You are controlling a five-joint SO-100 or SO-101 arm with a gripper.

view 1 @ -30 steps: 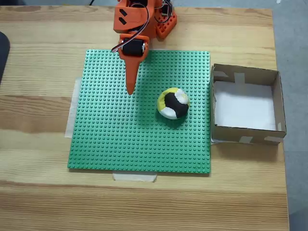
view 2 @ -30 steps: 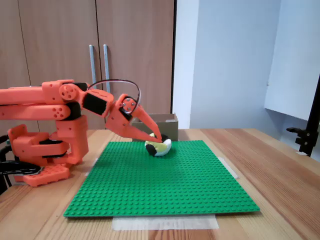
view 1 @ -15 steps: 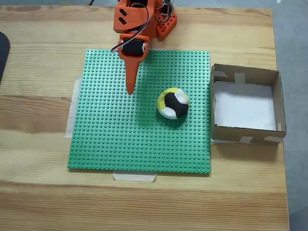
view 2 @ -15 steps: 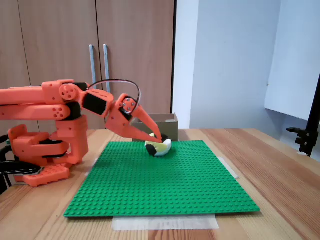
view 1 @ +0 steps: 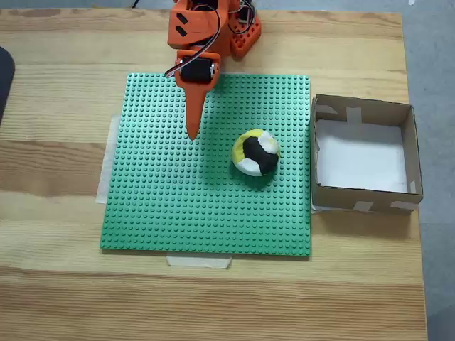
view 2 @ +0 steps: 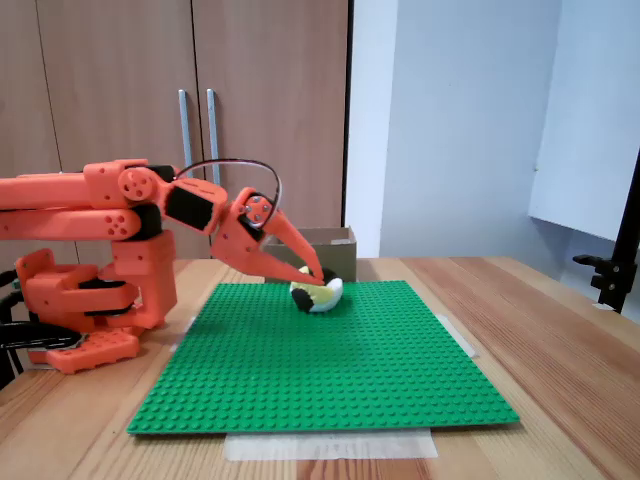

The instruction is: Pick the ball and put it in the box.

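Observation:
The ball, patched yellow, black and white, rests on the green studded baseplate, right of its middle. In a fixed view from the side the ball lies beyond the gripper tip. The brown cardboard box with a white bottom stands just off the plate's right edge; from the side the box shows behind the arm. My orange gripper points down over the plate, left of the ball and apart from it, its jaws shut with nothing between them. From the side the gripper hangs a little above the plate.
The arm's orange base sits at the plate's far edge on a wooden table. Pale tape holds the plate down. A dark object pokes in at the left edge. Wooden cupboards stand behind the table.

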